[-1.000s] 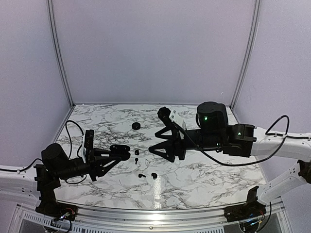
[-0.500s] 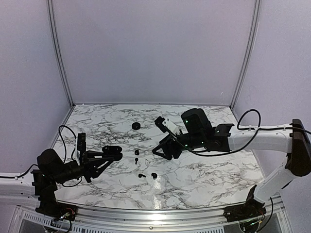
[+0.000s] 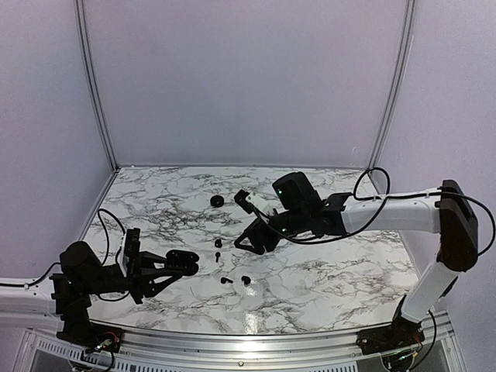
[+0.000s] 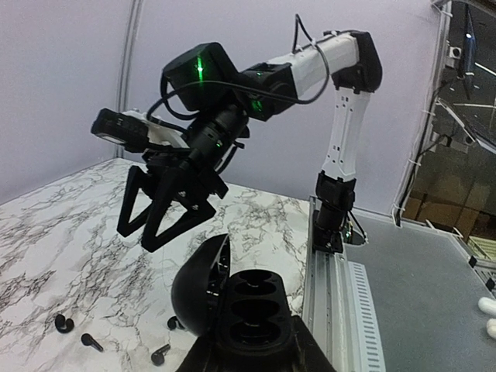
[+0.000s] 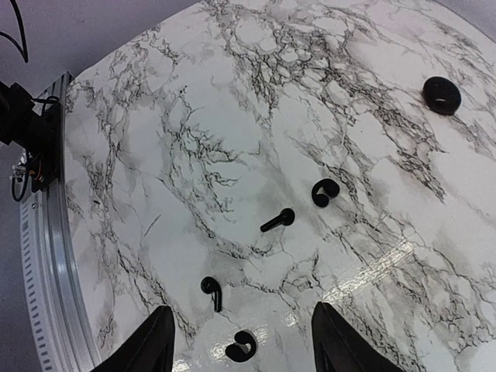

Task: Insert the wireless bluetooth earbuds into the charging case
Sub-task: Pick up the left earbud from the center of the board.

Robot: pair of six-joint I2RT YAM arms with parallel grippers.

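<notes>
Right tool [image 3: 248, 246] advanced; left wrist view shows case [image 4: 249, 311] sockets (three, seemingly).

The table [image 3: 333, 275] has a smooth, glossy marble-patterned top that throws back a bright glare towards its near edge. The earbuds [image 5: 277, 221] look like smooth black plastic with a slight sheen. The charging case [image 4: 252, 310] is satiny black plastic. The right gripper [image 4: 138, 236] is matt black plastic, and the right arm [image 4: 341, 132] has smooth white shells. The rail [image 5: 46, 287] is dull grey metal.
</notes>
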